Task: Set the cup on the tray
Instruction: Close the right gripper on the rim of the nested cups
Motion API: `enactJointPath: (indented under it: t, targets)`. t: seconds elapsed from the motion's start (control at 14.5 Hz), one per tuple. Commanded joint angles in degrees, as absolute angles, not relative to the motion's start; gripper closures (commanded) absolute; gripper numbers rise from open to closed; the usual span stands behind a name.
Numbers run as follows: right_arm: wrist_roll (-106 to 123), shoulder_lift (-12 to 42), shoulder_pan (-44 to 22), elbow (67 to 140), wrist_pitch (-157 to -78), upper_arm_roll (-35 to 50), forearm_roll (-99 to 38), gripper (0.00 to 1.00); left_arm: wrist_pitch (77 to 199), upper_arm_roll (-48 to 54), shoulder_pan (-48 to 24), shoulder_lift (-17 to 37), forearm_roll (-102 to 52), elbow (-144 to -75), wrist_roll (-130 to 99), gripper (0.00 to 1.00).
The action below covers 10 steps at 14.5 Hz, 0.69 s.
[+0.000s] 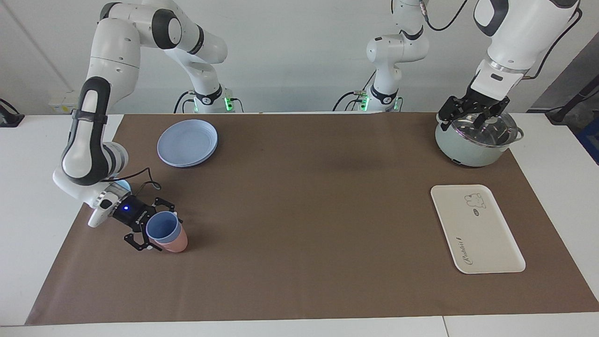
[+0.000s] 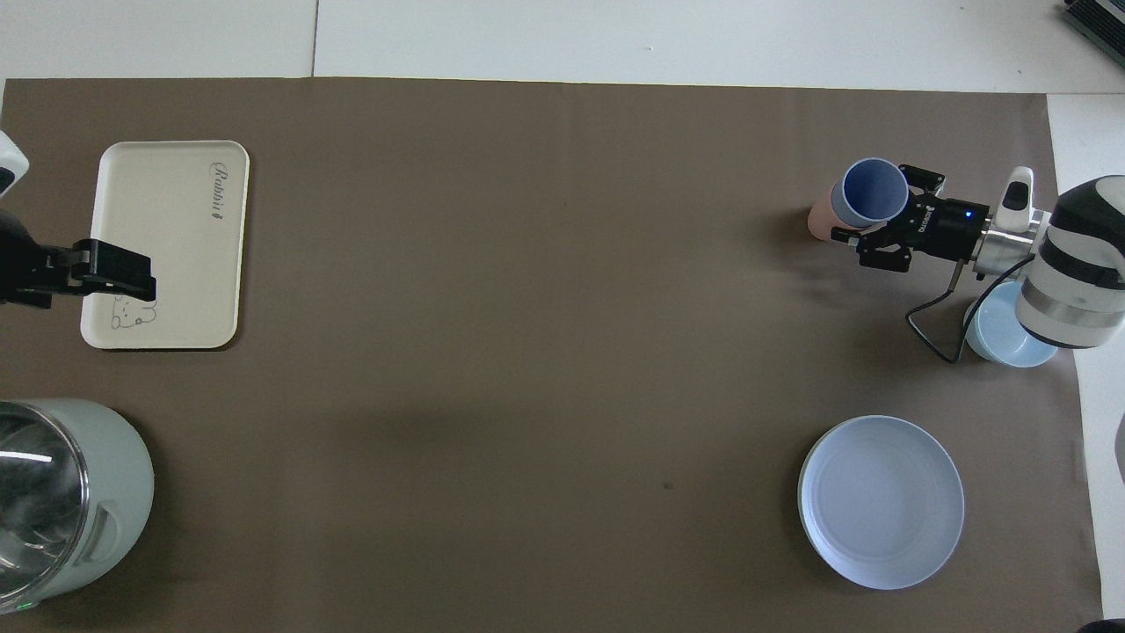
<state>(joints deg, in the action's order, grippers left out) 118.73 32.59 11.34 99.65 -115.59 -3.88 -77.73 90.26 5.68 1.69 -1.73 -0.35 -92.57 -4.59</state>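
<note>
The periwinkle-blue cup [image 1: 162,227] [image 2: 874,191] stands nested in a pink cup [image 1: 175,242] [image 2: 821,220] toward the right arm's end of the table. My right gripper [image 1: 159,229] [image 2: 881,207] is low at the mat, open, with one finger on each side of the stacked cups. Whether the fingers touch them I cannot tell. The cream-white tray [image 1: 482,234] [image 2: 176,246] lies bare toward the left arm's end. My left gripper [image 1: 471,113] [image 2: 110,274] waits, open and holding nothing, in the air over the table.
A pale green pot [image 1: 472,147] [image 2: 61,501] with a glass lid stands nearer to the robots than the tray. Stacked blue plates [image 1: 187,142] [image 2: 881,501] and a light-blue bowl [image 1: 122,186] [image 2: 1011,338] lie near the right arm. A brown mat [image 1: 304,210] covers the table.
</note>
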Motion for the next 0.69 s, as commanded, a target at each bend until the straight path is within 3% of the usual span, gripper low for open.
enactJointPath:
  t: [0.0, 0.21, 0.28, 0.34, 0.62]
  targets:
    - [120.7, 32.6, 10.3, 100.1, -117.2, -3.7, -80.5, 0.05, 91.6, 5.4, 1.6, -3.3, 0.2, -94.7, -4.0, 0.0]
    - [120.7, 32.6, 10.2, 100.1, -117.8, -3.7, -80.6, 0.09, 92.0, 5.4, 1.6, -3.3, 0.2, -94.8, -4.0, 0.0]
    - [120.8, 32.6, 10.3, 100.0, -117.8, -3.7, -80.2, 0.65, 92.0, 5.4, 1.6, -3.3, 0.2, -94.8, -4.0, 0.0]
    - [120.9, 32.5, 10.4, 99.9, -117.9, -3.7, -80.2, 1.0, 92.0, 5.4, 1.6, -3.3, 0.2, -94.7, -4.0, 0.0]
    - [120.1, 32.4, 10.4, 99.8, -117.7, -3.7, -80.2, 1.0, 92.6, 5.4, 1.3, -3.3, 0.2, -94.7, -4.1, 0.0]
